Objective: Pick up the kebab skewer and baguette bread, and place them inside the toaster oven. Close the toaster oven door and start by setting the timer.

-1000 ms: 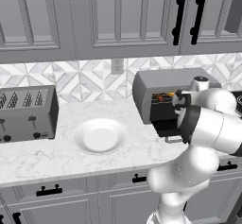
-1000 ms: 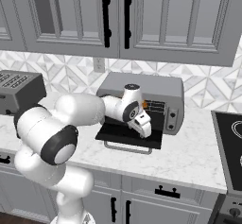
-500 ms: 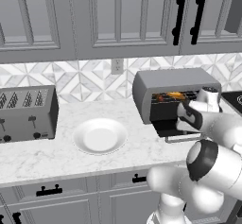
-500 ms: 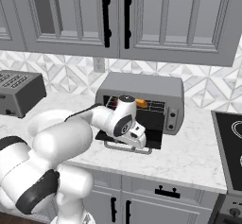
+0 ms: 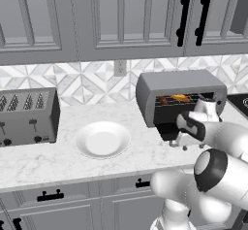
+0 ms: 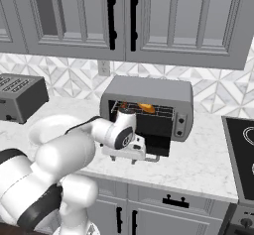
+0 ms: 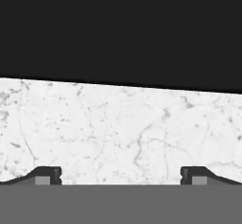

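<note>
The gripper was farther from the base cameras than the arm's large links. In the hand view its two fingertips stood far apart with nothing between them, so the claw was wide open and empty. Beyond the tips lay bare marble counter, and past that a dark band that was probably the underside or edge of the lowered door; this could not be confirmed from that view.

In the base views the hand sat low at the front of the toaster oven, just above or against the lowered toaster oven door. Whether the fingers touched the door or its handle could not be determined, because the wrist covered that area.

Behind the hand, the oven cavity was open. On the wire rack lay the baguette bread, a golden-orange piece, and just beside it, to its left in the left base view, the kebab skewer, visible as a small red-brown patch. Both items appeared to rest inside the oven.

Further left on the counter, the white plate carried nothing, and the slot toaster stood well apart at the far left.

Assessment of progress: both placements appeared complete. The door was still down, so closing it remained outstanding, and the position of the hand suggested that this step was in hand. Setting the timer on the right control strip would follow.
</note>
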Tool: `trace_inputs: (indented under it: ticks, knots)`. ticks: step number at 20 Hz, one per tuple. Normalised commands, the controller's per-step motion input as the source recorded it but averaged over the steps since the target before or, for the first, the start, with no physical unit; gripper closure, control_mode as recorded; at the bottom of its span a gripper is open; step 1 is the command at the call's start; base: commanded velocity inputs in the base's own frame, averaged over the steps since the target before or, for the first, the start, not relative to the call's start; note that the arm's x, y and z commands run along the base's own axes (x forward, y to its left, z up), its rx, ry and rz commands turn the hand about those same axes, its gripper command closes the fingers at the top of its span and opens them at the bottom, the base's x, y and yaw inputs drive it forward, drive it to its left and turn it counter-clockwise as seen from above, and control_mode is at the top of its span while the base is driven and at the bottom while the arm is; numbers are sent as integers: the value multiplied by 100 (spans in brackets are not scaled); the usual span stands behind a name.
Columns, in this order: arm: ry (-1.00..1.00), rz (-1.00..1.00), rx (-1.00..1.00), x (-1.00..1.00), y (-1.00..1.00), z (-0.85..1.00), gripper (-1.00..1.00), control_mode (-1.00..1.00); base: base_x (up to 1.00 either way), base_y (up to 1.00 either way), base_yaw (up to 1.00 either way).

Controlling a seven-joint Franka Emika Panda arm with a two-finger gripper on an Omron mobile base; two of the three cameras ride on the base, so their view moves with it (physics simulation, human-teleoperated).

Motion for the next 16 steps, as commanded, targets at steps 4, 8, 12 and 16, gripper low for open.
trace_inputs:
  ticks: [4, 8, 12, 16]
  knots:
    - [5, 2, 0, -1, 0, -62, -100, -100, 0, 0, 0]
    - [0, 0, 0, 29, 0, -37, -100, -100, 0, 0, 0]
    - [-1, 0, 0, 37, 0, -16, -100, -100, 0, 0, 0]
    - [-6, 0, 0, 49, 1, -9, -100, -100, 0, 0, 0]
